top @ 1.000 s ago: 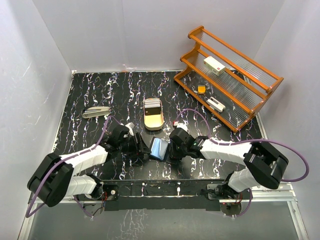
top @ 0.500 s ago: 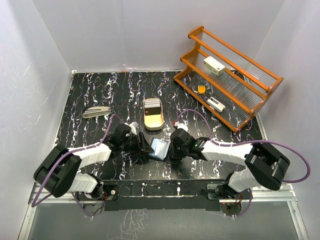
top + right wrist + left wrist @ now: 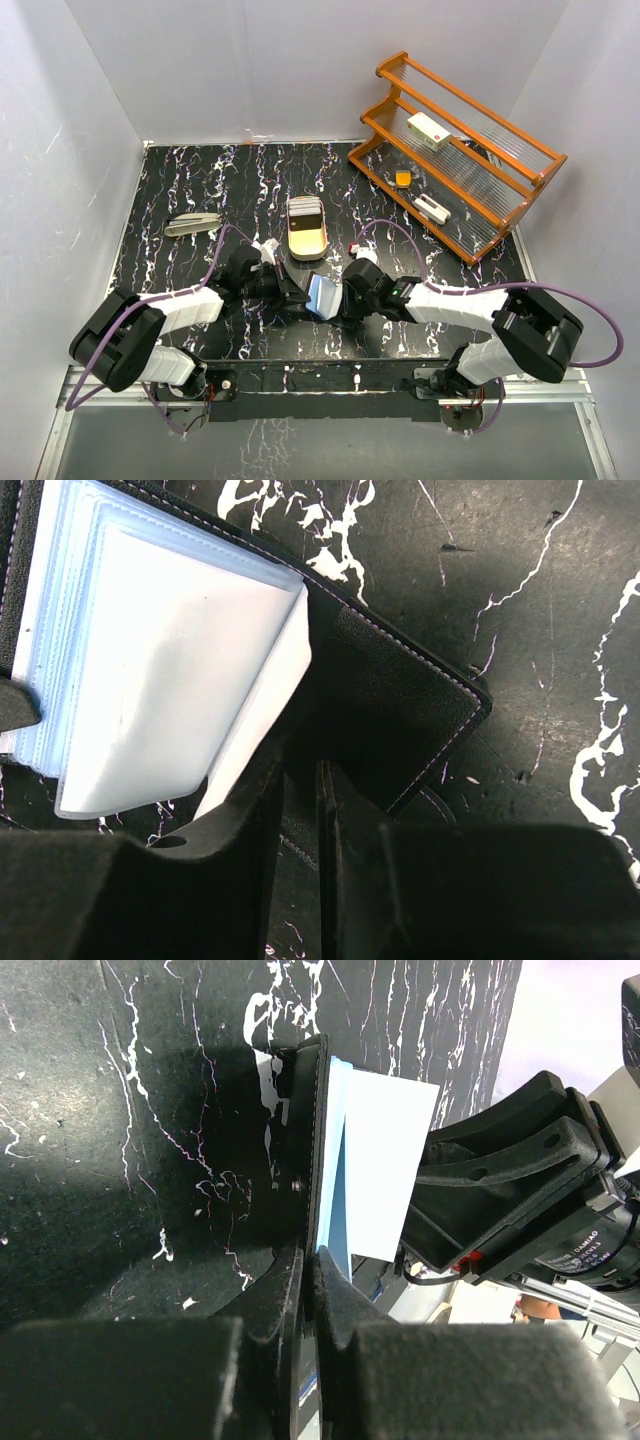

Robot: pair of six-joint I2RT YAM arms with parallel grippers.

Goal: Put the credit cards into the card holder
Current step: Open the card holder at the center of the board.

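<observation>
The card holder (image 3: pixel 322 295), a black bifold with blue-grey sleeves (image 3: pixel 150 650), stands part-open on edge between both grippers near the table's front. My left gripper (image 3: pixel 310 1260) is shut on the edge of one black cover (image 3: pixel 300 1140). My right gripper (image 3: pixel 300 780) is slightly open over the other black cover (image 3: pixel 400 700). A white card-like sheet (image 3: pixel 390 1170) stands among the sleeves. More credit cards (image 3: pixel 305 211) stand stacked in the cream tray (image 3: pixel 306 243) just behind. In the top view the left gripper (image 3: pixel 295 292) and right gripper (image 3: pixel 345 300) flank the holder.
A wooden rack (image 3: pixel 520 150) stands at the back right with a white box (image 3: pixel 428 130), a small orange item (image 3: pixel 403 178) and a white item (image 3: pixel 432 208). A grey stapler (image 3: pixel 192 222) lies at the left. White walls close in the table.
My left gripper has shut on the holder's cover; a second ago it stood open beside it. The holder has folded narrower and stands more upright. The right gripper stays slightly open.
</observation>
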